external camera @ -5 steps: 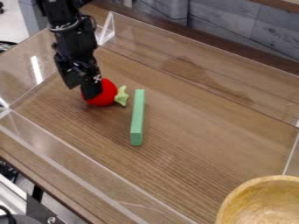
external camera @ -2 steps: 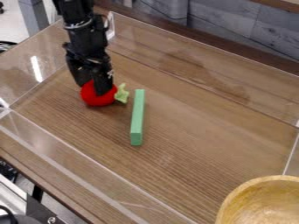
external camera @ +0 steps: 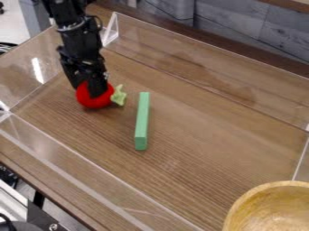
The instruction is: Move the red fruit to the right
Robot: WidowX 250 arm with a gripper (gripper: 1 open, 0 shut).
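The red fruit [external camera: 98,97] lies on the wooden floor of a clear-walled box, left of the middle, its light-green leafy stem [external camera: 118,94] pointing right. My black gripper [external camera: 88,84] points straight down onto the middle of the fruit's top. Its fingers [external camera: 82,81] cover the top of the fruit and appear to touch it. The gap between the jaws is hidden, so their state is unclear. The fruit rests on the floor.
A long flat green bar [external camera: 143,120] lies just right of the fruit, running front to back. Clear plastic walls [external camera: 31,68] ring the wooden floor. A wooden bowl [external camera: 276,209] sits at the front right corner, outside the box.
The gripper has moved left, and the fruit has shifted left with it. The green bar has not moved.
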